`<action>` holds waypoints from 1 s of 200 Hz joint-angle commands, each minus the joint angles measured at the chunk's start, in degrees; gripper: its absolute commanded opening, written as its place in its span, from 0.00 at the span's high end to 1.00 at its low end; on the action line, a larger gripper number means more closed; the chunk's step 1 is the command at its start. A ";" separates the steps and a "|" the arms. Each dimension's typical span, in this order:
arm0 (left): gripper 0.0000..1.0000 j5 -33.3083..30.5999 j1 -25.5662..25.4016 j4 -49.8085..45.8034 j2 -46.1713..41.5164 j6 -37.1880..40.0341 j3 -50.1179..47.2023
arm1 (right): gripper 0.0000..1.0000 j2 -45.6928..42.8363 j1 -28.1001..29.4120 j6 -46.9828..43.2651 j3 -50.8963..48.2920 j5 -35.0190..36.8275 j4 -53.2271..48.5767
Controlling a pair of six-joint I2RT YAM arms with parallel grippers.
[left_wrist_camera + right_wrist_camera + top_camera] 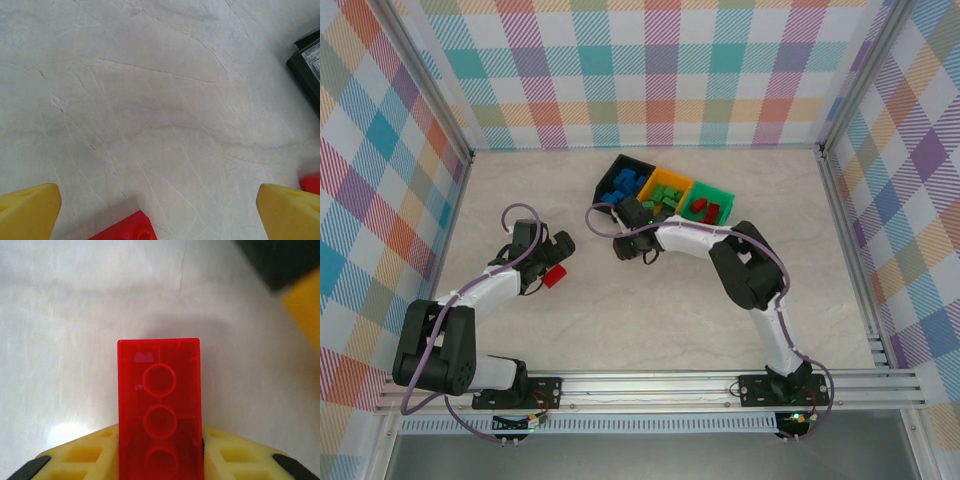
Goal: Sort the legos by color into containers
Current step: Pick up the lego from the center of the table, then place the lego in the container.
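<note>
My right gripper (160, 445) is shut on a red lego (159, 390), whose hollow underside faces the camera, just above the table. From above, that gripper (623, 235) sits beside the near corner of the black container (612, 178). The containers stand in a row: the black one holds blue legos, the orange one (658, 180) green legos, the green one (722, 190) red legos. My left gripper (558, 258) is open, with its yellow fingertips (27, 210) far apart. A second red lego (556, 277) lies on the table at it, and its corner (127, 230) shows low between the fingers.
Checked walls close in the marble table (670, 320) on three sides. A black object (307, 70) juts in at the right edge of the left wrist view, with a bit of red (312, 182) below it. The black container's corner (280, 260) and the orange one (305, 305) lie just ahead of the held lego.
</note>
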 commanded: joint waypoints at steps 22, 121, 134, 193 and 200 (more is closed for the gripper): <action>0.00 0.57 0.78 -0.40 0.14 -0.21 0.95 | 0.65 -16.09 0.29 2.57 -11.37 0.76 2.36; 0.00 -0.04 0.73 -0.37 -1.41 -0.40 0.30 | 0.53 -33.54 -18.81 10.27 -24.58 4.34 5.76; 0.00 -0.36 0.76 -0.39 -1.34 -0.36 0.20 | 0.39 -30.50 -20.20 10.18 -21.26 3.41 1.83; 0.00 -1.06 0.74 -0.33 -2.00 -0.41 -0.06 | 0.26 -30.22 -14.02 7.44 -22.90 -1.26 3.79; 0.00 -1.05 0.71 -0.11 -2.09 -0.49 -0.23 | 0.26 -29.76 -12.40 6.40 -22.32 -2.01 3.39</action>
